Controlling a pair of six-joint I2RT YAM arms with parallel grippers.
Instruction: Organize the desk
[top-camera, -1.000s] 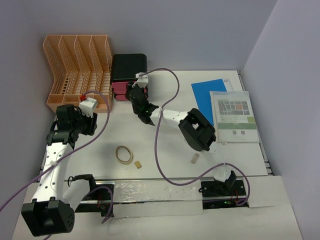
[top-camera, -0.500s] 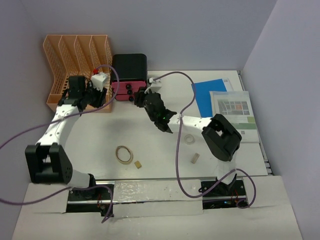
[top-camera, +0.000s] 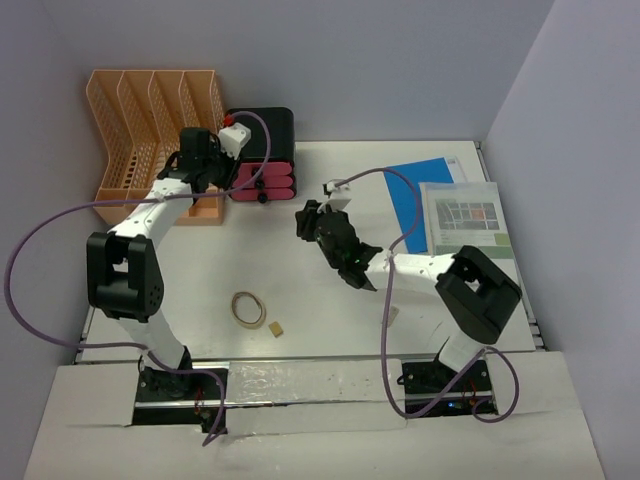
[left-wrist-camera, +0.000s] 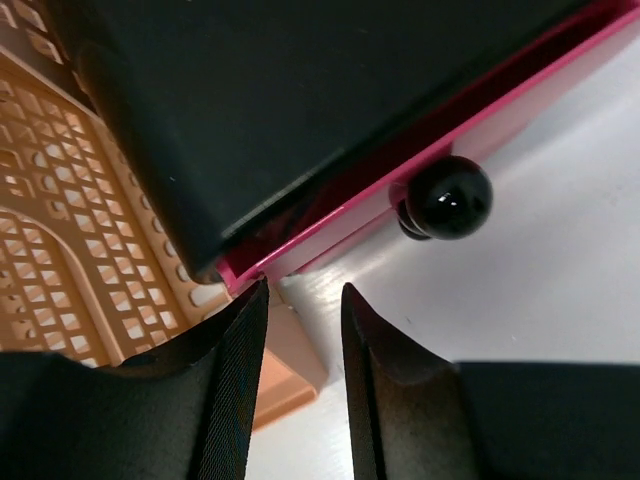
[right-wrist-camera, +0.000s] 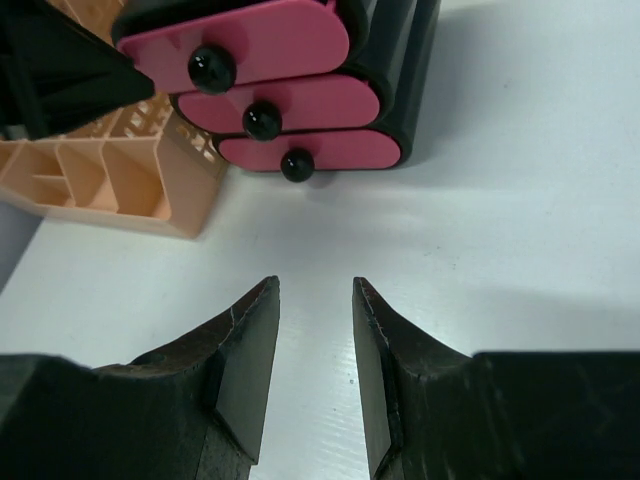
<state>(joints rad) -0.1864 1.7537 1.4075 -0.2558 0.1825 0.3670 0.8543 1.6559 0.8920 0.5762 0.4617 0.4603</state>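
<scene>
Starting overhead: finds the left gripper (top-camera: 212, 183) swung up from the near-left side to the gap between the peach file rack (top-camera: 140, 120) and the black box (top-camera: 258, 128), and the right gripper (top-camera: 306, 218) drawn back from the pink drawers (top-camera: 262, 185) toward mid-desk. Suggests, as a judgement only, a handover of the drawer work from right arm to left, with sorting barely begun. Shows the desk (top-camera: 300, 290) white, flat and grey-rimmed, filling the scene under both arms and carrying a roll of tape, a small tan block (top-camera: 274, 328), a blue sheet (top-camera: 418, 185) and a printed leaflet (top-camera: 465, 230). Moving to the left wrist: shows fingers (left-wrist-camera: 225, 400) slightly apart with nothing between, poised just beside a pink drawer's corner and near its black knob (left-wrist-camera: 448, 197), over glossy desk. Turning to the right wrist: shows fingers (right-wrist-camera: 245, 370) likewise parted and empty, aimed at three knobbed drawers across bare, shiny white surface.
</scene>
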